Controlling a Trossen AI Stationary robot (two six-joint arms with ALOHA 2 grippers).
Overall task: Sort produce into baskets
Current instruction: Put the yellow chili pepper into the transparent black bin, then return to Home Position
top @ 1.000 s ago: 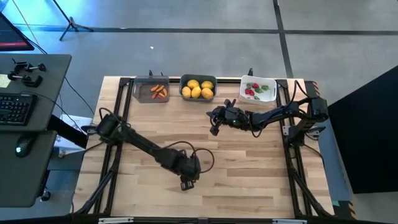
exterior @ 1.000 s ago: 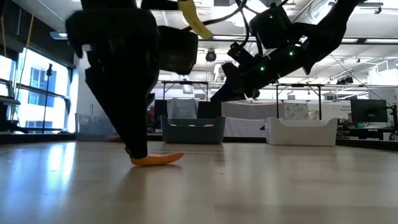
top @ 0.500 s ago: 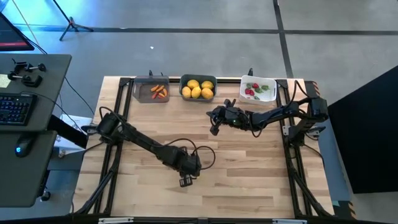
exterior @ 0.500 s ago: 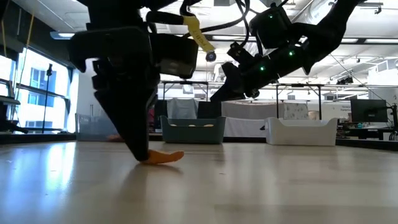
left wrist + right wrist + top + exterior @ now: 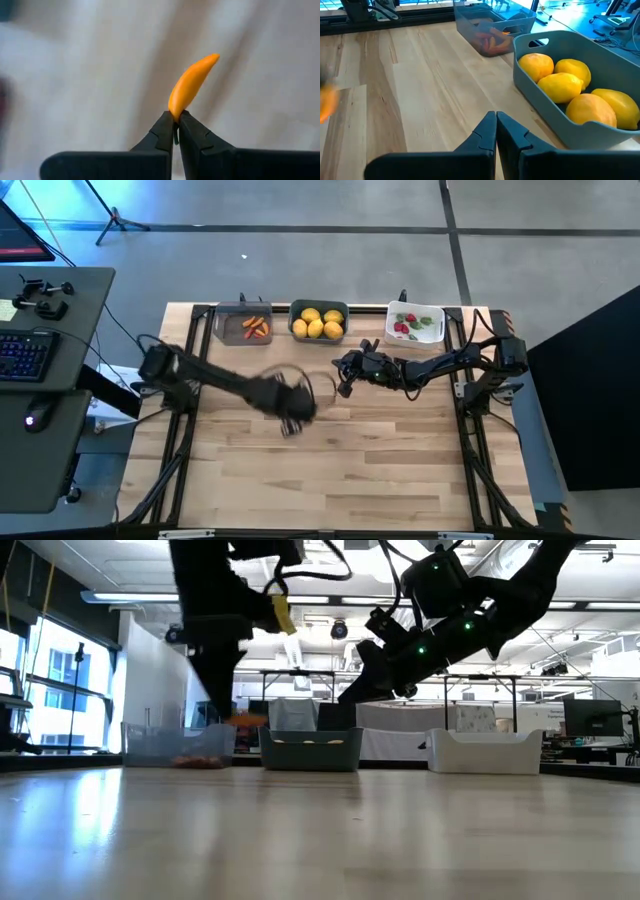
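My left gripper (image 5: 291,426) is over the middle of the table, shut on a small orange chili pepper that hangs in the air (image 5: 247,720). My right gripper (image 5: 345,376) hovers shut and empty in front of the teal basket (image 5: 318,321), which holds several yellow lemons (image 5: 570,85). The clear-grey basket (image 5: 243,325) holds chili peppers. The white basket (image 5: 415,323) holds red and green bits. All three baskets stand in a row along the far edge. My left gripper pinches the chili pepper by one end (image 5: 176,111) between its two fingertips (image 5: 165,127). The rest of the chili pepper sticks out beyond the tips. The chili pepper is lifted clear of the table.
Bare wooden tabletop (image 5: 380,470) lies on the near side of both arms. A desk with a keyboard (image 5: 25,355) stands off the table's left edge. Black frame rails (image 5: 190,380) run along the table's sides.
My left gripper has taken hold of the chili pepper that lay on the table near the front, lifted it clear and carried it up and toward the far edge, nearer the baskets.
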